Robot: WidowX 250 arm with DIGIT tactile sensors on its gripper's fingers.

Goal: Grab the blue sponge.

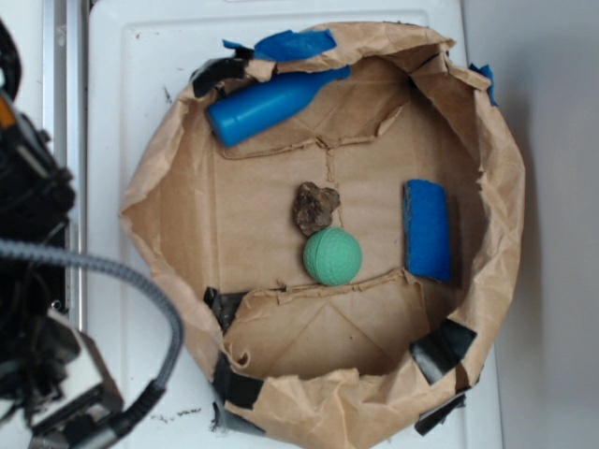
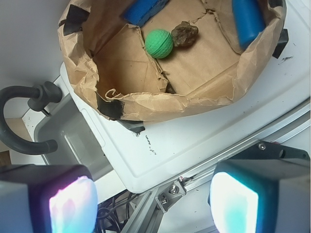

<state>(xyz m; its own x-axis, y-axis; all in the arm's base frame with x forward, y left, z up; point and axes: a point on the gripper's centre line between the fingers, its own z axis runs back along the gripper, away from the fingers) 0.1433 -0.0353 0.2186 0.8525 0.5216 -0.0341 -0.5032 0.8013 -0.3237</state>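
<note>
White tabletop [image 1: 140, 112] carries a crumpled brown paper bin [image 1: 501, 187], walls high and floppy. Inside: blue bottle [image 1: 267, 101] at the far edge, blue sponge [image 1: 428, 229] flat on the floor hard against the side wall, green ball [image 1: 332, 255] and a brown rock [image 1: 314, 207] mid-floor, touching or nearly so. Pincer [image 2: 153, 201] is outside the bin, fingers [image 2: 233, 201] spread apart, holding nothing. Risks: snagging the paper wall on entry, since the sponge hugs it; grabbing the bottle by colour; fingers skidding off the flat foam.
</note>
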